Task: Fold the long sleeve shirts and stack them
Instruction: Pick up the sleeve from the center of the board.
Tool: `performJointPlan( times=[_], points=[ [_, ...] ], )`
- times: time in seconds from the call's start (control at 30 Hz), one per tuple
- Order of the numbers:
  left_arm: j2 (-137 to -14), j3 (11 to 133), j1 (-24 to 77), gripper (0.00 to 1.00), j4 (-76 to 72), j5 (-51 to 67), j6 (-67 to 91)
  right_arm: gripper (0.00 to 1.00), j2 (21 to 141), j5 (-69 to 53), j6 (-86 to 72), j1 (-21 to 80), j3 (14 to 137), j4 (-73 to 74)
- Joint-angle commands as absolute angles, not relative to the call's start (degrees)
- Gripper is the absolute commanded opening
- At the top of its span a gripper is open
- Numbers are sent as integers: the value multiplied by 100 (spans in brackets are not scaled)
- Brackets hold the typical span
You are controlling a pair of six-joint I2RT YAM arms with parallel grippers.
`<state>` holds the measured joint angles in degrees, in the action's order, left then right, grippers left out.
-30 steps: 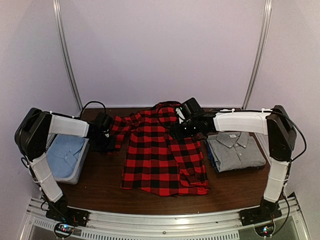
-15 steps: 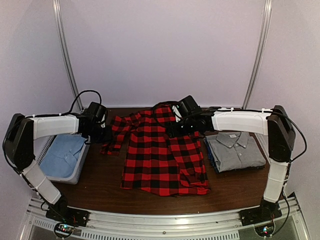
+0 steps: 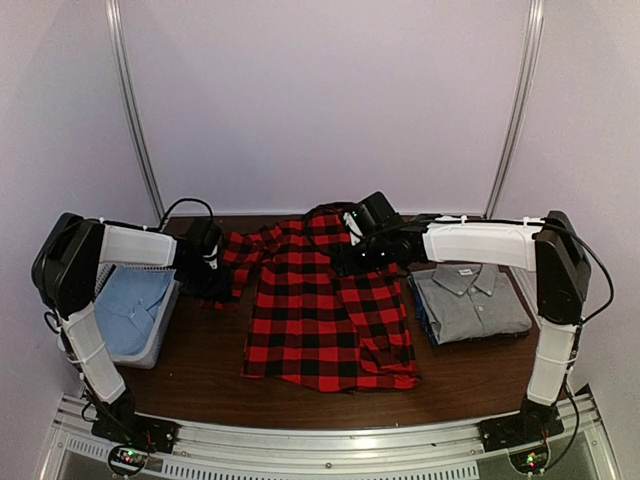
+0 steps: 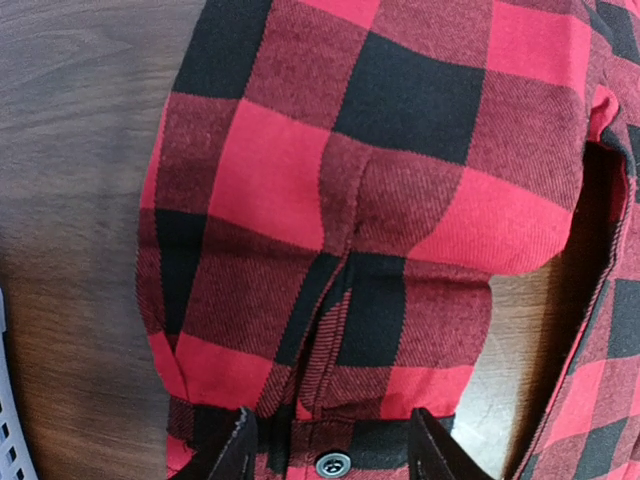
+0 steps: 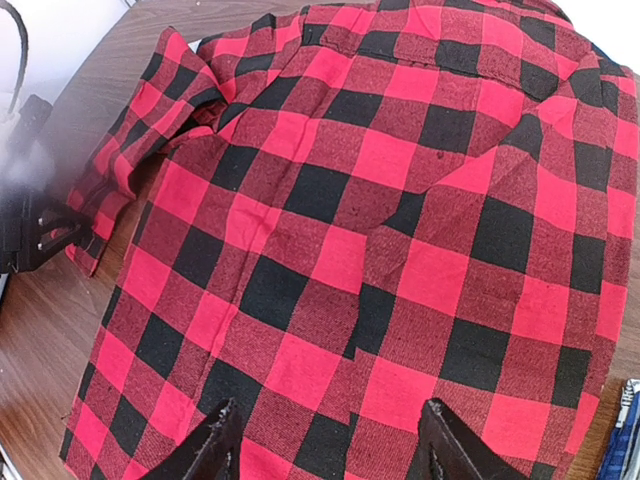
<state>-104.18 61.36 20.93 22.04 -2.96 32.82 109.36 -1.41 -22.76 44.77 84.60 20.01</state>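
The red-and-black flannel shirt [image 3: 320,320] lies spread flat in the middle of the table, its left sleeve stretched out to the left. My left gripper [image 3: 213,285] sits at the end of that sleeve. In the left wrist view the buttoned cuff [image 4: 335,462] lies between the two fingers of the open left gripper [image 4: 335,455], which stand apart and do not pinch it. My right gripper [image 5: 330,450] hovers open over the flannel's body [image 5: 380,220], near the collar end [image 3: 345,265]. The grey collared shirt [image 3: 470,300] lies folded on the right.
A grey basket [image 3: 160,345] at the left edge holds a folded light blue shirt [image 3: 125,305]. The brown table [image 3: 210,375] shows bare wood in front of the flannel. The right arm reaches across behind the grey shirt.
The left gripper has opened and released the sleeve cuff, which now lies on the table. The left arm lifted, then came back down. The right gripper shifted slightly left.
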Motion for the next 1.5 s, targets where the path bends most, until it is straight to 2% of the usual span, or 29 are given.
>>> performJointPlan(
  times=[0.0, 0.2, 0.73, 1.17, 1.47],
  points=[
    [-10536, 5940, 2065, 52, 1969, -217, 3232, 61, 10872, -26, -2329, 4559, 8373, 2048],
    [-10612, 5694, 2065, 42, 2028, -467, 3302, 61, 10928, 131, -2307, 4659, 8447, 2084],
    [-10853, 5643, 2302, 33, 2308, -1033, 3331, 61, 11014, 266, -2283, 4851, 8484, 2076],
    [-10776, 5744, 2364, 0, 2294, -1014, 3331, 61, 11013, 248, -2294, 4904, 8455, 2021],
    [-9777, 5908, 2364, 0, 2428, -990, 3127, 61, 10932, 220, -2275, 4960, 8413, 1817]
  ],
)
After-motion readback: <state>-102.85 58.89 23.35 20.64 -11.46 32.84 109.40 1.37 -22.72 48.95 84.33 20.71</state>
